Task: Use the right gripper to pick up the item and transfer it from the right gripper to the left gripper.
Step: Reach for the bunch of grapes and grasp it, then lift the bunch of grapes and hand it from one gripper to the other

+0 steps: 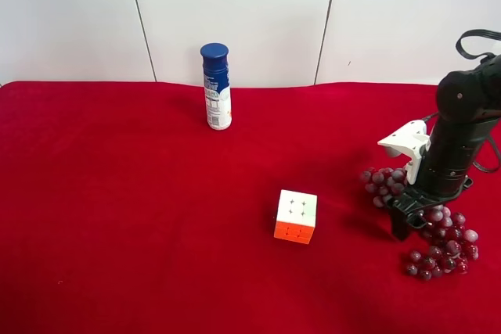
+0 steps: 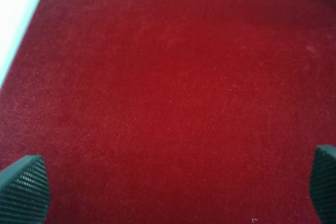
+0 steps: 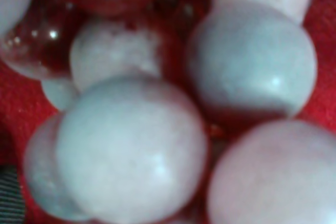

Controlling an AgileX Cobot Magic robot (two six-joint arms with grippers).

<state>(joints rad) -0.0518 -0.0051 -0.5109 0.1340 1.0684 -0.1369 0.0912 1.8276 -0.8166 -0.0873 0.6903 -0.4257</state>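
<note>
One item (image 1: 442,252): long bunch, dark-red and frosty grey-purple grapes (pale bloom up close), lying right on red counter (image 1: 156,217).
Right gripper (image 1: 415,220): jaws astride bunch; grip unclear.
Left gripper (image 2: 173,186): jaws wide, empty.

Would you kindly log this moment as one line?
right end effector: at grapes, grip unclear | left end effector: open over cloth | handover: pending
</note>
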